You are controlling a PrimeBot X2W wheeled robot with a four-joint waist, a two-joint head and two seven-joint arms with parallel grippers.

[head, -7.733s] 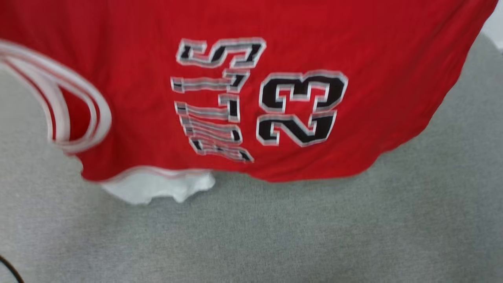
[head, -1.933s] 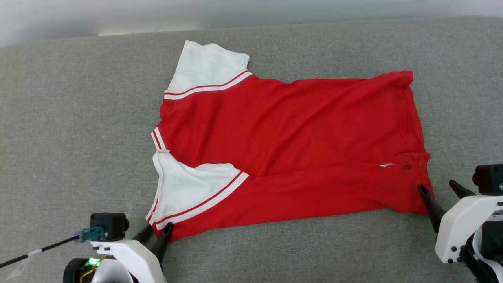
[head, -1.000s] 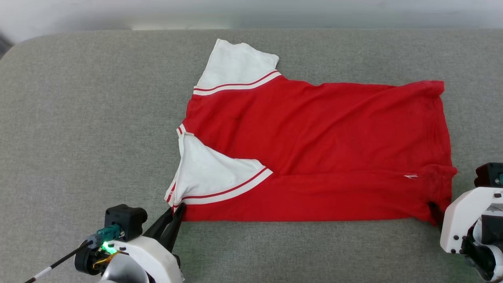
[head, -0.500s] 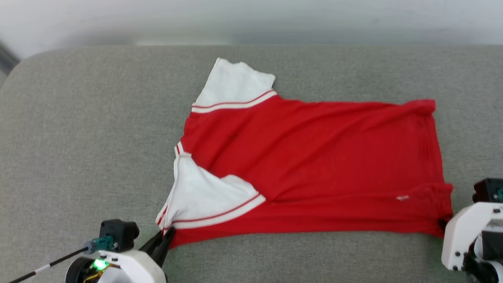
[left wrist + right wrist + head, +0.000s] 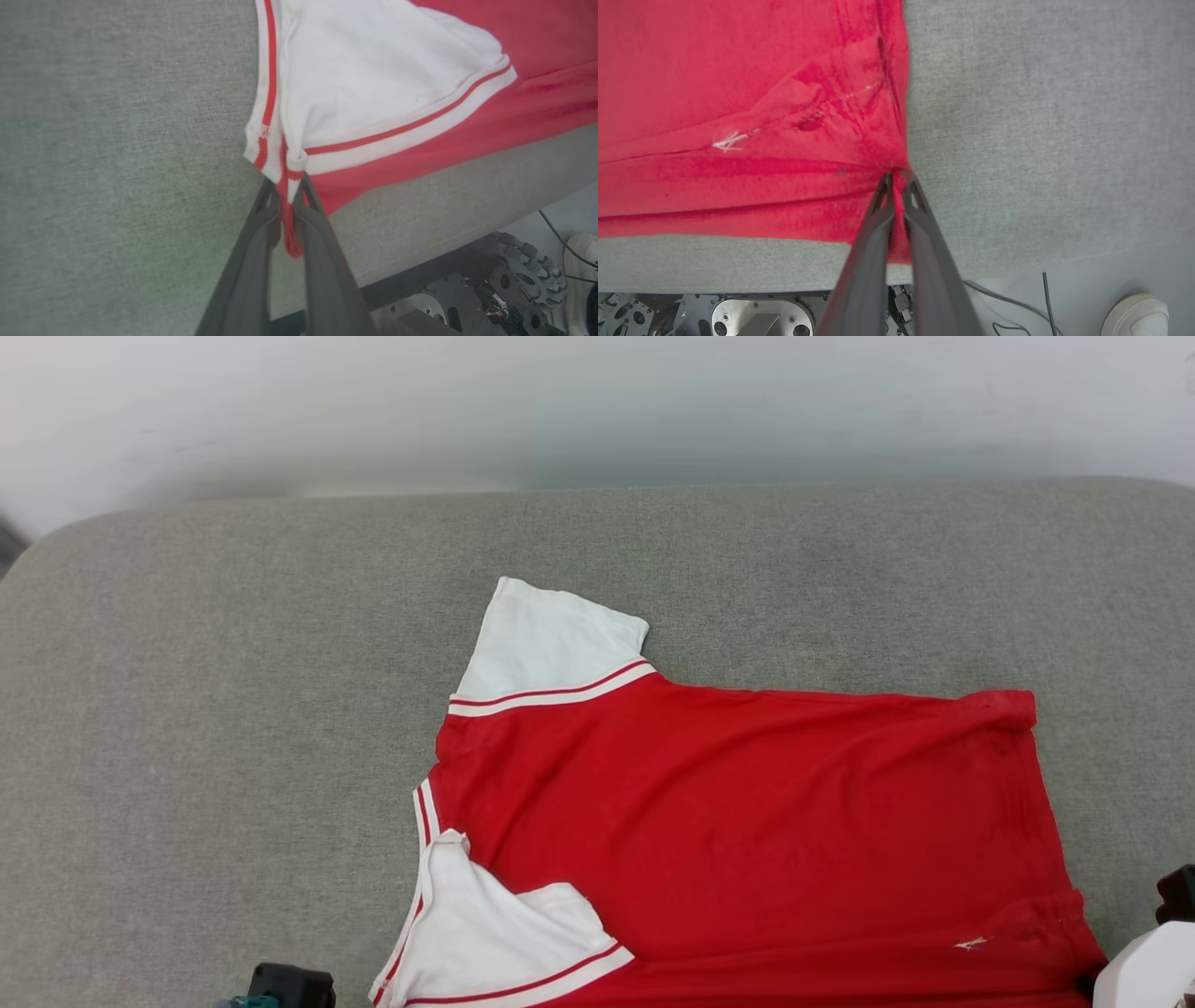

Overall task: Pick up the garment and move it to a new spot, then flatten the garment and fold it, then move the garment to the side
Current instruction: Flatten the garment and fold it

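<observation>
Left tool (image 5: 287, 187) clenched garment (image 5: 747, 821) sleeve trim (image 5: 293, 164); right tool (image 5: 898, 182) clenched hem corner (image 5: 889, 161). Risk: shallow pinches could slip under uneven pull.

One red jersey (image 5: 747, 821) lies on one grey cushion (image 5: 233, 709). The jersey has two white sleeves (image 5: 551, 639). Two grippers meet the jersey: the left gripper (image 5: 287, 186) at its sleeve corner, the right gripper (image 5: 897, 179) at its hem corner. Each wrist view has one white shoe (image 5: 1134, 317) beyond the jersey; whether it is the same shoe cannot be told.
</observation>
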